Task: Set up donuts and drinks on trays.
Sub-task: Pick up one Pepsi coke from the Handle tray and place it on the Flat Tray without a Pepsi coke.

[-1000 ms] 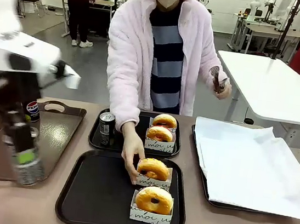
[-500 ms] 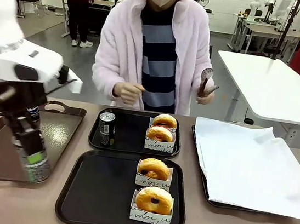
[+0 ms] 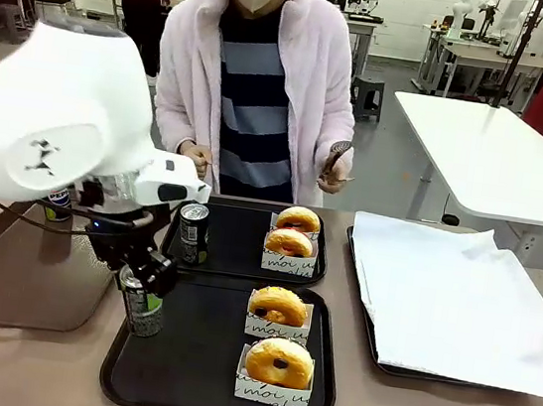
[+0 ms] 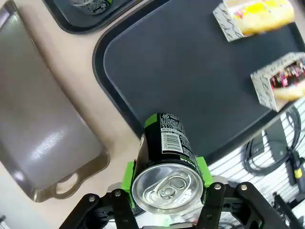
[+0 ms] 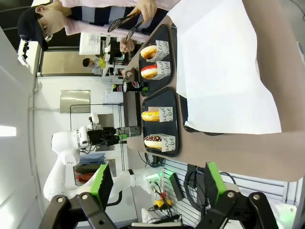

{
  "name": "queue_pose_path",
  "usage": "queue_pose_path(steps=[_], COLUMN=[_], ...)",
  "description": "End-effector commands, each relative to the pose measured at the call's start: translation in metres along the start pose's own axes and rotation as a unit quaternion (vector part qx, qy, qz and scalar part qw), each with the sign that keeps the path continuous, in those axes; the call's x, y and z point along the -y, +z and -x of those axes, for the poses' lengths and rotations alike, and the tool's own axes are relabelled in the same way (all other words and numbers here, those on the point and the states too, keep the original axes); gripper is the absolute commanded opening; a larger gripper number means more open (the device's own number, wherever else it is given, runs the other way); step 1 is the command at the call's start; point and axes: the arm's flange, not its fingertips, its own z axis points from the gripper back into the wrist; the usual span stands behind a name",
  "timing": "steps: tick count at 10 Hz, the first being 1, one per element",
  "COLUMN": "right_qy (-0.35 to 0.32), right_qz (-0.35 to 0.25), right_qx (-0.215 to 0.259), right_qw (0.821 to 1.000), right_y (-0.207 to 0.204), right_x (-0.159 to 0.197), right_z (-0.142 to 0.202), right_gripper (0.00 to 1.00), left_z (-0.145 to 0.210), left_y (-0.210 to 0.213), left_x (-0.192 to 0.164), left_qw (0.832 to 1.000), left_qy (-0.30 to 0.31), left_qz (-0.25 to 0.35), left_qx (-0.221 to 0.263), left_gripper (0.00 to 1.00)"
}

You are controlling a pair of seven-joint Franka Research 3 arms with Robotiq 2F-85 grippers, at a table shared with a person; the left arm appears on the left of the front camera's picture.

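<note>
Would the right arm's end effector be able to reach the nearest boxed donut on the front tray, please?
Probably yes. The right end effector is open and empty, and the nearest boxed donut sits uncovered on the right side of the front tray, away from the left end effector holding a soda can.

You've got a bulky glossy white left arm (image 3: 56, 130) with a black cable, black gripper (image 4: 164, 183) with green pads and silver screws; person (image 3: 257, 81) wears pink fleece, striped top.

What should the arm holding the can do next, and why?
Probably lower the can onto the near tray and let go. The left gripper grips it over that tray's bare left side, where two donuts sit but no drink.
</note>
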Motion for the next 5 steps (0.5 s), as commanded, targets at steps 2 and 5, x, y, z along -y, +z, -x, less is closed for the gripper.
queue_pose_path(steps=[2,5], right_qy=[0.007,0.007], right_qz=[-0.012,-0.012], right_qx=[0.007,0.007], right_qw=[1.0,1.0], right_y=[0.0,0.0], right_x=[-0.001,-0.001], right_z=[-0.001,-0.001], right_gripper=[1.0,1.0], left_z=[-0.011,-0.013], left_y=[-0.019,-0.038], left_x=[0.01,0.016], left_qw=[1.0,1.0], left_qy=[0.03,0.03], left_qz=[-0.002,-0.007], left_qx=[0.002,-0.005], left_gripper=[0.59,0.59])
